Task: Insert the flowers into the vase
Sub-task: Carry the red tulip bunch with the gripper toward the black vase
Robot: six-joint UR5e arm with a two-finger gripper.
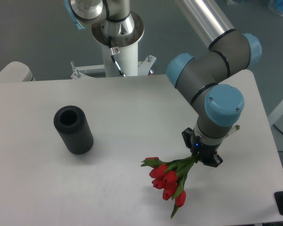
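Gripping the flowers by their stems, the tool is closed.

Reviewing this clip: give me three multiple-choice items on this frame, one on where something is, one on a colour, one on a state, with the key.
1. Where does the vase stand relative to the flowers?
A. To their left in the picture, well apart from them
B. Directly beneath them
C. To their right, at the table edge

2. What colour are the flower buds?
A. Yellow
B. Red
C. White

3. What is the state of the flowers?
A. Standing inside the vase
B. Lying loose at the far side of the table, away from the arm
C. Held at the stem end by the gripper, buds pointing away from it

Key: 1 A, bare table lies between vase and bunch. 2 B, the buds are red on green stems. 3 C, the stems run into the gripper and the vase mouth is empty.
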